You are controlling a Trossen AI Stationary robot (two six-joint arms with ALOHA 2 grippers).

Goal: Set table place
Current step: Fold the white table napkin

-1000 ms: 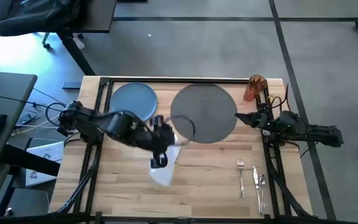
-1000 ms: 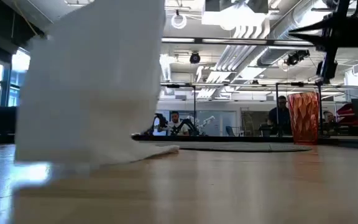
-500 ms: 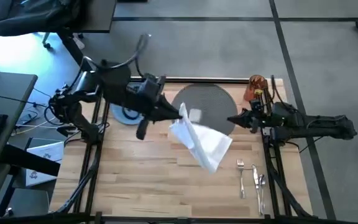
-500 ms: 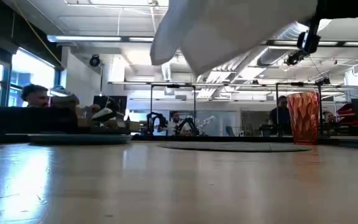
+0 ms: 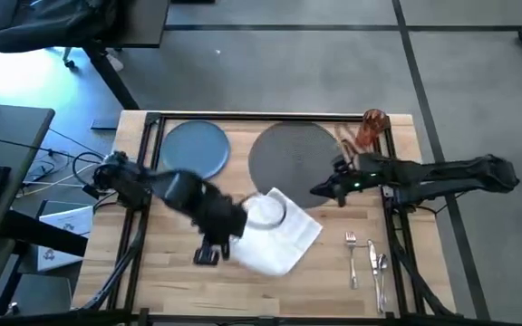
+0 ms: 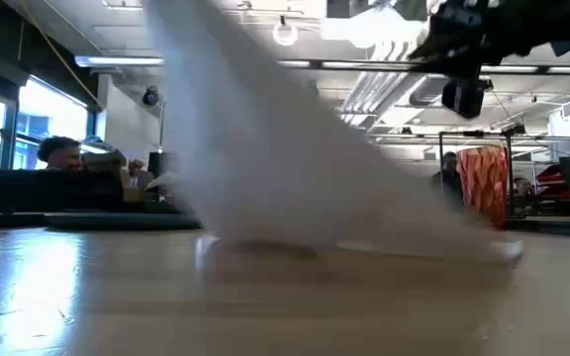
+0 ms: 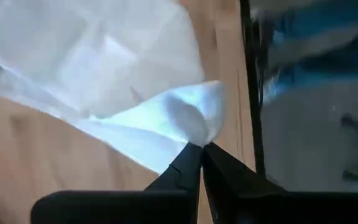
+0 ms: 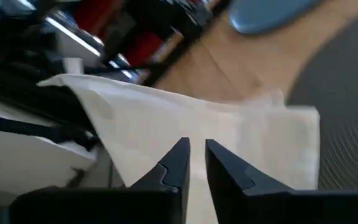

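Smooth grey floor surrounds the butcher-block table (image 5: 179,272) in the high view. On it the white napkin (image 5: 284,231) is held partly lifted over the near edge of the grey mat (image 5: 293,163), with the blue plate (image 5: 194,148) to that mat's left, the orange cup (image 5: 370,129) at the far right corner and the fork (image 5: 351,255), knife (image 5: 371,263) and spoon (image 5: 382,268) near the right rail. The left gripper (image 5: 229,222) sits at the napkin's left edge; the right gripper (image 5: 320,190) hovers near its far right corner. To do this step well, the cloth should be drawn flat and square before being let go, not dropped bunched.

From table height, the napkin is a white blur hiding much of the room behind, and probably only its lower edge touches wood.

Seen from the left wrist, the fingers are pinched together on a napkin fold.

Looking past the right wrist, the fingers stand slightly apart over the cloth, gripping nothing.
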